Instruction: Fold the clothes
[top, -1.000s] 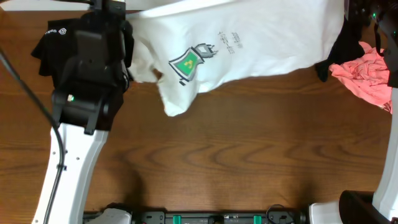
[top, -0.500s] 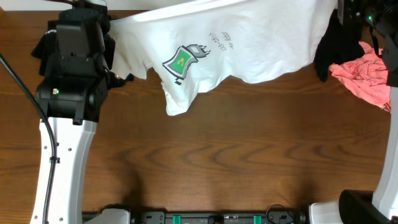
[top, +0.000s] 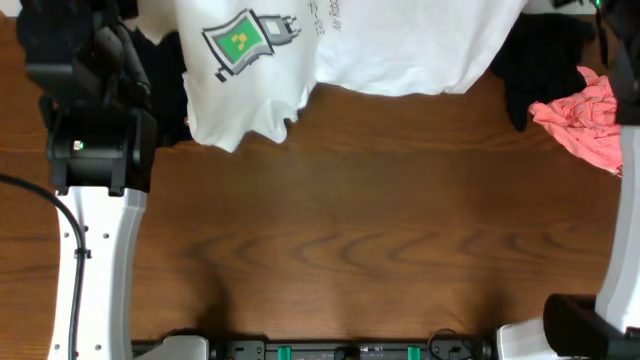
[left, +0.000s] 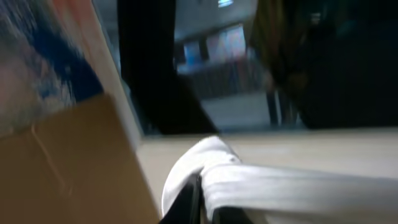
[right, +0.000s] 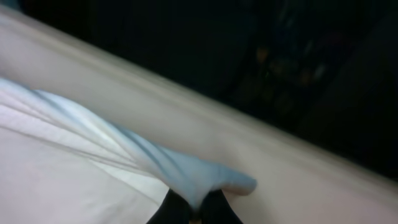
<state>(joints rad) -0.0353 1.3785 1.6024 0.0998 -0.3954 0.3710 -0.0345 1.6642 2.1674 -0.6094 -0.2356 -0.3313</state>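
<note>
table (top: 350, 250): brown wood with a bold wavy grain and a smooth top; fills the lower and middle frame of the overhead view.
white T-shirt (top: 400, 45): soft, thin cloth stretched along the top edge; its lower hem sags in loose curves, and one limp corner hangs at upper left.
left gripper (left: 202, 202): jaws pressed together on a rolled, bunched edge of the white T-shirt, bottom centre of the left wrist view.
right gripper (right: 194, 210): jaws pinching a gathered fold of the same shirt; the view is blurred.
left arm (top: 95, 150): white link with a black housing, upper left.
left black garment (top: 165, 70): matte, partly behind the shirt.
right black garment (top: 535, 65): matte and crumpled, upper right.
pink garment (top: 590, 125): crinkled, at the right edge, touching the right black garment.
chest print (top: 245, 38): green-and-black, blocky, tilted.
brown panel (left: 68, 168): possibly cardboard, lower left of the left wrist view.
</note>
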